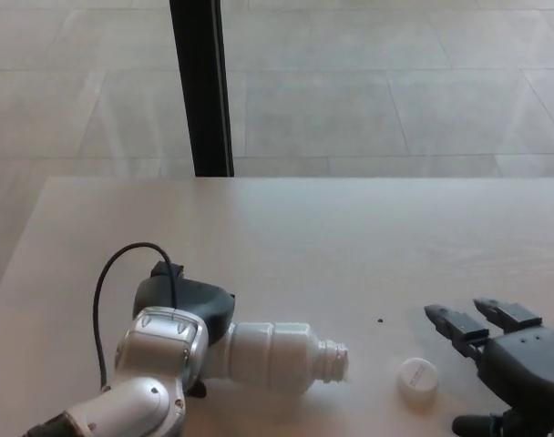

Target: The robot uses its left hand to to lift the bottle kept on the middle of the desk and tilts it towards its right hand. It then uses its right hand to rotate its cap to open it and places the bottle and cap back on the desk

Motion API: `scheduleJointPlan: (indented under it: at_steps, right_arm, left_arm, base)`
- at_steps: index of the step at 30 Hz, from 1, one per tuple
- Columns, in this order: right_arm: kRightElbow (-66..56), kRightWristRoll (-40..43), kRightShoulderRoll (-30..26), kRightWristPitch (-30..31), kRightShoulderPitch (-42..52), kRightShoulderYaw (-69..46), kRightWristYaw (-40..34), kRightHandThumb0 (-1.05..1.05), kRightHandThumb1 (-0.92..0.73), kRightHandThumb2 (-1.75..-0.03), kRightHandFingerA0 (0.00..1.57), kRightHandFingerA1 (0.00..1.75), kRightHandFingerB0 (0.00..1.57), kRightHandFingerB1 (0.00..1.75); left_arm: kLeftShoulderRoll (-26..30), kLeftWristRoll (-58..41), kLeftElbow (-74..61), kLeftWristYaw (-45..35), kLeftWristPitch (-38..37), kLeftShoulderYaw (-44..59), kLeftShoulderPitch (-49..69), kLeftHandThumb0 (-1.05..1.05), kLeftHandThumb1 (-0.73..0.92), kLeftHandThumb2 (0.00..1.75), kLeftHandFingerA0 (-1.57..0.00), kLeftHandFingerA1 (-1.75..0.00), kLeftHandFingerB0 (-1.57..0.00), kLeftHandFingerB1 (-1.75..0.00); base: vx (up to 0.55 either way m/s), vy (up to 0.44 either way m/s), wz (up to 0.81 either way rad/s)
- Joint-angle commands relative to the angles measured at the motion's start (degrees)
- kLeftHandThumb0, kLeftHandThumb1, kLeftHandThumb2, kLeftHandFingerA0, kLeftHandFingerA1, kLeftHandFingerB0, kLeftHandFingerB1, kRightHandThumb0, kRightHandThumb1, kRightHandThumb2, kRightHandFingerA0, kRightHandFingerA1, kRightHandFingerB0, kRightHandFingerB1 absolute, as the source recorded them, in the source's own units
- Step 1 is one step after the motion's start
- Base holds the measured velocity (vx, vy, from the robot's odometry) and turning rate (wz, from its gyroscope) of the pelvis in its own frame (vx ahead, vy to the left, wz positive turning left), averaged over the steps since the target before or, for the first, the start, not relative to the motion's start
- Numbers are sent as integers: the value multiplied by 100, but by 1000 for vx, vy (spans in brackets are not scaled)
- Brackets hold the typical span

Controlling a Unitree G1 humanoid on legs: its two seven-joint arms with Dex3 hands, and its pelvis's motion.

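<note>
Head view: the bottle (pixel 277 355) lies nearly on its side, its long axis running left to right across the near part of the table (pixel 286 237). Its base end sits inside the left hand (pixel 181 305), which is opening around it, and its open neck points toward the robot's right, aimed at the gap just short of the cap (pixel 417 377). The mouth is bare, so the unscrewing looks done. The cap rests flat on the table by itself, near the neck but not touching it, and just beside the right hand (pixel 509 364).

The right hand holds nothing. Its two fingers (pixel 455 325) are spread apart and point back toward the middle of the table, with the cap lying just to their left. A thumb tip shows low at the picture's edge, also clear of the cap.

What remains, by my judgement, is setting the bottle down. That move belongs to the left hand alone, since it is releasing the bottle at the table and the right hand is well clear of it. The bottle is low, close to the tabletop, though whether its side already touches the surface I cannot tell. If it is to stand, the neck has to swing up and away from the cap side, pivoting about the base in the left hand.

A black post (pixel 201 86) rises beyond the far edge of the table, well away from everything.
</note>
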Motion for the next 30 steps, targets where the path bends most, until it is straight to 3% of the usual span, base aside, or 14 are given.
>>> scheduleJointPlan:
  at_steps: [1,3,4,5,7,9,10,12,13,19,20,26,28,30]
  right_arm:
    - [-489,564,-159,558,583,-732,168,-105,-74,-97,0,0,0,3]
    - [-617,683,-139,509,743,-930,63,-105,-76,-99,0,0,0,2]
    - [-808,1023,-142,456,938,-1264,104,-105,-78,-98,0,0,0,1]
    - [-812,1017,-135,452,941,-1274,111,-105,-78,-98,0,0,0,1]
    - [-898,1506,-191,339,1125,-1780,175,-105,-76,-98,0,0,0,3]
    - [-960,1698,-207,309,1217,-2006,242,-105,-76,-98,0,0,0,3]
    - [-939,1776,-238,317,1233,-2154,262,-105,-75,-97,0,0,0,3]
    - [-1009,2062,-241,371,1404,-2647,263,-105,-73,-99,0,0,0,2]
    - [-1045,2027,-246,397,1447,-2751,206,-105,-72,-98,0,0,0,6]
    - [-1174,2472,-263,443,1654,-3532,394,-105,-75,-83,0,0,0,3]
    - [-1126,2521,-281,386,1657,-3587,383,-105,-77,-82,0,0,0,2]
    - [-1106,3174,-343,433,2061,-4792,582,-105,-92,-60,0,0,0,16]
    - [-989,3391,-342,428,2088,-5075,608,-105,-92,-59,0,3,0,26]
    - [-716,3758,-369,310,2219,-5538,636,-105,-92,-58,0,16,0,31]
  left_arm:
    - [-415,-1283,-866,82,192,1773,1297,-79,59,58,0,0,0,0]
    - [-919,-1962,-1176,590,-275,2822,1917,-82,51,75,0,0,0,0]
    - [-1584,-2733,-1510,1006,-820,3855,2513,-99,71,61,0,0,0,0]
    - [-1605,-2717,-1514,990,-837,3876,2525,-99,71,61,0,0,0,0]
    - [-2115,-3398,-1827,859,-916,4907,2819,-98,80,86,0,0,0,0]
    - [-2324,-3778,-1951,695,-989,5431,2941,-98,80,86,0,0,0,0]
    - [-2444,-3922,-2129,662,-989,5698,3035,-95,90,67,0,0,0,0]
    - [-2595,-4132,-2469,569,-717,6435,3207,-96,74,90,0,0,0,0]
    - [-2686,-4339,-2489,549,-709,6735,3230,-94,84,65,0,0,0,0]
    - [-2574,-4683,-2503,240,-250,7958,3331,-104,69,84,0,-10,0,0]
    - [-2478,-4786,-2481,130,-343,8064,3413,-105,77,64,0,0,0,0]
    - [-2262,-5941,-2066,-4,-953,9816,3962,-105,81,65,0,0,0,0]
    - [-2284,-5460,-2256,476,-650,10064,3923,-105,92,71,0,0,0,0]
    - [-2455,-7000,-1850,438,-1417,10981,4071,-98,92,72,0,0,0,0]
  base:
    - [0,0,0]
    - [0,0,0]
    - [0,0,0]
    - [0,0,0]
    - [0,0,0]
    - [0,0,0]
    - [0,0,0]
    - [0,0,0]
    - [0,0,0]
    - [0,0,0]
    - [0,0,0]
    - [0,0,0]
    - [0,0,0]
    - [0,0,0]
